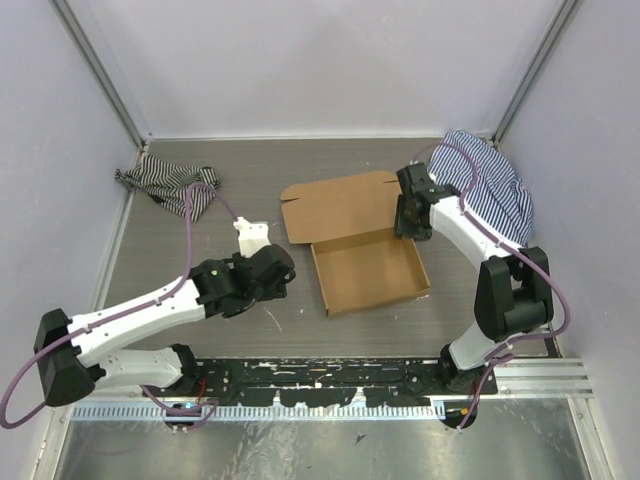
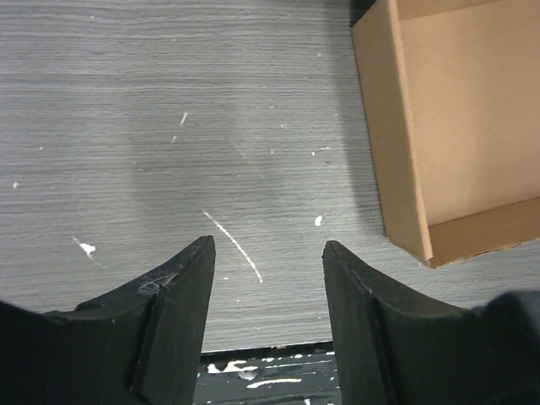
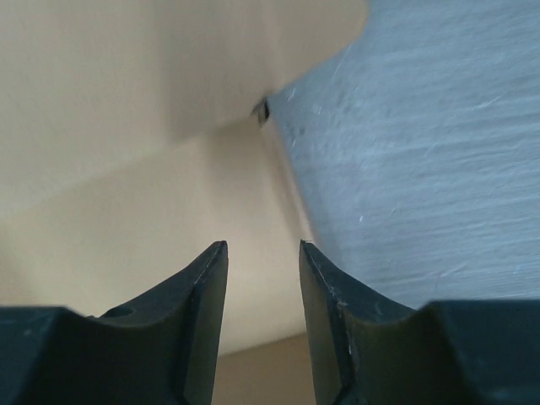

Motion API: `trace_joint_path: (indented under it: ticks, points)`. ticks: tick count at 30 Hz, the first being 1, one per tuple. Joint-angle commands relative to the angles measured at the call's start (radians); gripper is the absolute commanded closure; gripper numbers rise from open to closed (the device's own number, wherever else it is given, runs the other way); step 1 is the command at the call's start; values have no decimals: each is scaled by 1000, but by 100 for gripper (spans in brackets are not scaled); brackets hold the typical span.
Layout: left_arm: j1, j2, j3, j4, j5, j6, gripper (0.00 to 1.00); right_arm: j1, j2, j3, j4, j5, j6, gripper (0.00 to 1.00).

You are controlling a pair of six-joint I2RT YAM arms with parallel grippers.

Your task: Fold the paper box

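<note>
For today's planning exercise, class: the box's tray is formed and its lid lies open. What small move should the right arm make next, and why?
Probably close the right gripper on the tray's right wall, near its far corner: its fingers are open with cardboard just ahead, and the lid lies open behind the tray.

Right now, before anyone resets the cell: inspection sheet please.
Surface: grey wood-grain table, white scuff marks.
Job's things: paper box, tray walls up, lid open toward the far side.
Clutter: striped cloth far left; second striped cloth far right, behind the right arm.
Grippers: left claw open over bare table left of the box; right claw open at the box's far-right corner, holding nothing.
Cables: purple cables loop off both arms; left one arcs beside the left cloth.
Surroundings: pale walls, metal frame posts.
</note>
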Motion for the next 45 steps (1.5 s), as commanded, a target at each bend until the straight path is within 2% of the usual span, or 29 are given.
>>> trace_joint_path:
  ticks: [1, 8, 15, 19, 24, 27, 30, 38, 43, 45]
  points:
    - [-2, 35, 62, 80, 12, 23, 38, 8, -93, -60, 62, -82, -79, 54]
    - [8, 83, 52, 114, 32, 25, 38, 7, -79, -110, 45, 30, -88, 50]
    - [11, 91, 25, 119, 32, 19, 38, -1, -101, -124, 64, 62, -82, 44]
    - [16, 97, 12, 118, 34, 12, 38, -6, -48, -130, 75, 44, -80, 46]
    - [23, 90, -12, 90, 11, 8, 38, -5, 3, -156, 105, -24, -64, 55]
    - [43, 68, -44, 75, 3, 11, 37, -5, 4, -182, 133, -82, -57, 79]
    - [119, 49, -67, 60, 35, 18, 37, -3, -29, -205, 146, -138, -38, 92]
    - [453, -19, -94, 213, 192, 85, 37, 41, -199, -300, 132, -189, -36, 98]
    - [522, 64, -29, 250, 252, 138, 37, 84, -277, -343, 138, -211, -3, 99]
    - [537, 125, -8, 267, 297, 148, 37, 147, -297, -345, 158, -206, 17, 99]
